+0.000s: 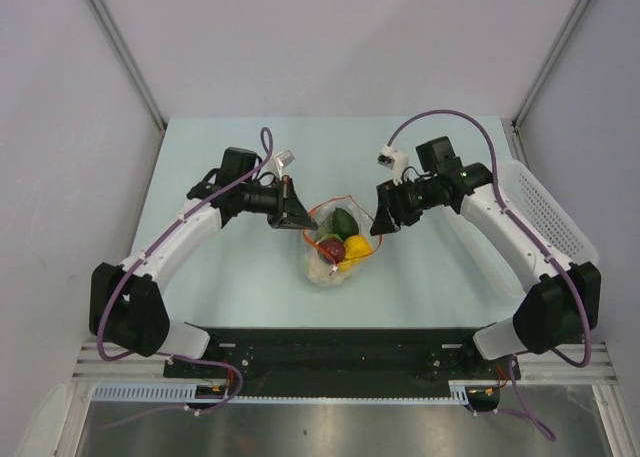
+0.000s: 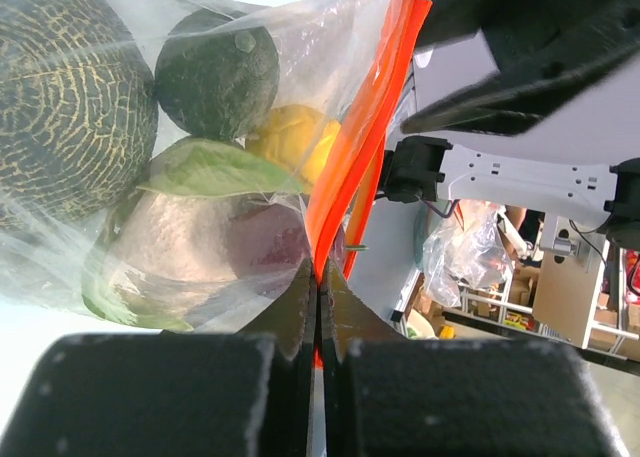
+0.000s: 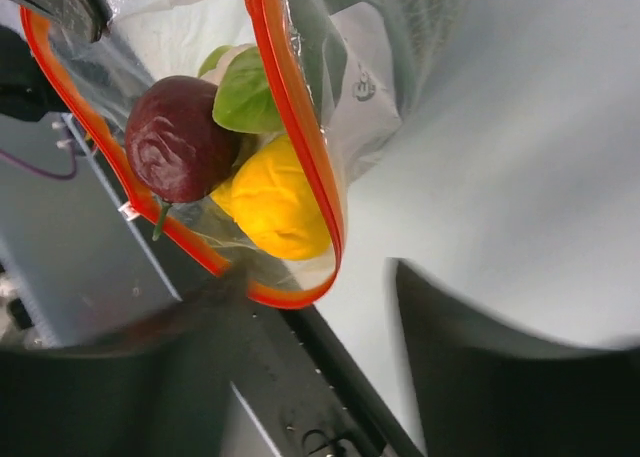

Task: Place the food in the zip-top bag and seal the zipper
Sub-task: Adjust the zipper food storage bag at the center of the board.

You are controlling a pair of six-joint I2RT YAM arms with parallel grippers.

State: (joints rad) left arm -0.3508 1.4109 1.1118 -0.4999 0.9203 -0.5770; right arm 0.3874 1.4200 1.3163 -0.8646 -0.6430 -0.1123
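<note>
The zip-top bag [image 1: 318, 272] is lying in the middle of the pale table [image 1: 230, 277], between the two grippers, with its mouth standing open. It is clear and crinkly, and one orange-red zipper [image 2: 365, 107] is running round its rim in a wide, unsealed loop. All the food is sitting inside the bag.

In the left wrist view I am counting:
- one netted green melon [image 2: 60, 107]
- one smooth dark green round piece [image 2: 215, 72]
- one yellow piece [image 2: 290, 142]
- one dark red wrinkled piece [image 3: 180, 152]
- one pale cream piece [image 2: 190, 247]
- one lime-green leaf [image 2: 215, 167], pressing against the cream piece

I cannot tell whether the leaf and the cream piece are a single item, so the count is five or six.

The left gripper [image 2: 318, 287] is pinching the zipper strip at the bag's left rim, its two fingers closed tight on the orange-red band. The right gripper [image 1: 378, 222] is sitting at the bag's right rim with its jaws standing apart. The bend of the zipper loop is lying just at the gap and nothing is clamped there.

One white perforated basket [image 1: 550, 212] is resting at the table's right edge, well apart from the bag.
</note>
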